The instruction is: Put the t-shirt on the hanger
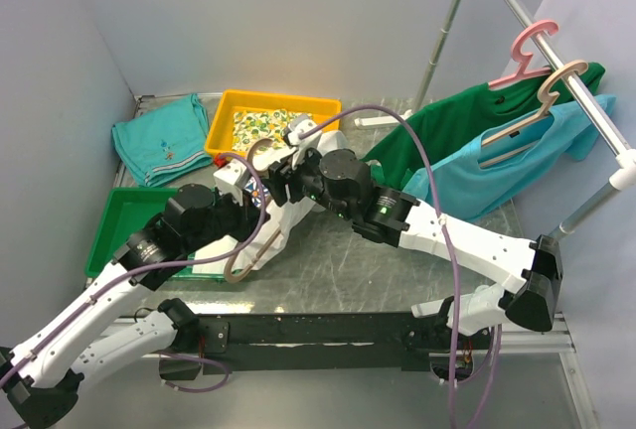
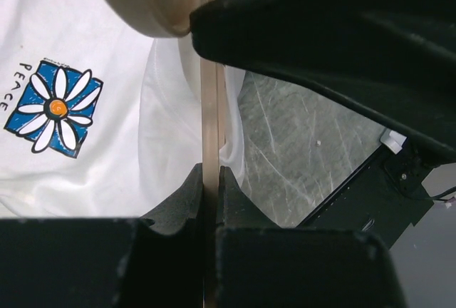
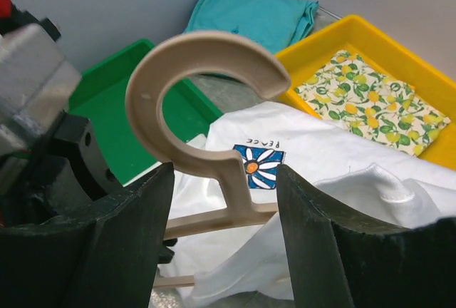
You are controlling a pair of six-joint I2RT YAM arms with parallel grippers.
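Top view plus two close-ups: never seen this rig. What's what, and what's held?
Two robot arms, bolted at the near edge of the table. The top view looks down from behind them; each close-up is a wrist camera, its own black fingers in frame. The left gripper is shut on the thin bar of the hanger. The right gripper is open, fingers either side of the hanger neck. The white daisy t-shirt lies beneath. Behind: yellow tray, green tray, teal garment. A green shirt and blue shirt hang on a rail.
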